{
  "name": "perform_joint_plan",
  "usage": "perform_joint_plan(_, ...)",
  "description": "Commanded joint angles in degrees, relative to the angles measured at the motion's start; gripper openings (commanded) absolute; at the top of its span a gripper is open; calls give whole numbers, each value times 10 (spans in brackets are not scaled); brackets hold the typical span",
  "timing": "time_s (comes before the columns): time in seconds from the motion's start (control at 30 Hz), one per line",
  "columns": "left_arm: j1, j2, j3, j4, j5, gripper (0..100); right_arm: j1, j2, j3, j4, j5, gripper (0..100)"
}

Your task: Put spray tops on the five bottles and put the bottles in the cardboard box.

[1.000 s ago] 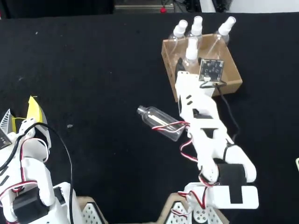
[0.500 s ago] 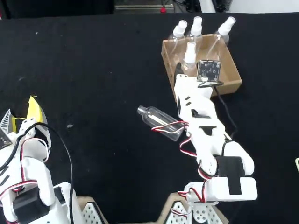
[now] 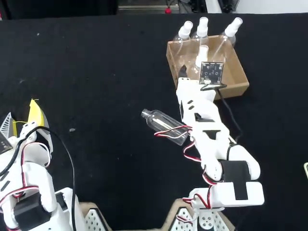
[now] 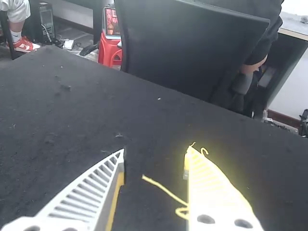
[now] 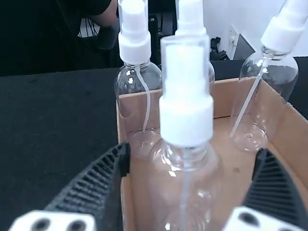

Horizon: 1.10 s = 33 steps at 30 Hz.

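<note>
High view shows the right arm [image 3: 207, 130] stretched forward from its base at the near edge, its wrist over the near wall of the cardboard box [image 3: 239, 81]. In the right wrist view the right gripper [image 5: 192, 151] has its jaws spread wide, one on each side of a capped bottle [image 5: 185, 173] standing in the box, neither touching it. Three more topped bottles [image 3: 203, 26] stand at the box's far side. A fifth bottle [image 3: 162, 125], without a spray top, lies on its side on the black table [image 3: 96, 72], just beside the right arm. The left arm [image 3: 29, 183] sits folded at the near left corner. The left gripper [image 4: 154, 152] has its jaws apart over the table, holding nothing.
</note>
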Motion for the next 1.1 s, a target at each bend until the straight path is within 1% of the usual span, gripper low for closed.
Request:
perform_joint_plan(0.0, 0, -3, -26, 4, 2, 200, -8, -4, -7, -20, 2, 369)
perform_joint_plan(0.13, 0, -3, -26, 4, 4, 200, -6, -25, -1, -19, 2, 371)
perform_joint_plan(0.4, 0, -3, -29, 4, 4, 200, -5, -161, 80, -14, 2, 372)
perform_joint_plan(0.77, 0, -3, -29, 4, 4, 200, 11, -247, 136, -14, 4, 373)
perform_joint_plan(0.83, 0, -3, -29, 4, 4, 200, 11, -263, 139, 8, 3, 373)
perform_joint_plan(1.07, 0, -3, -29, 4, 4, 200, 8, -334, 116, 144, 2, 373)
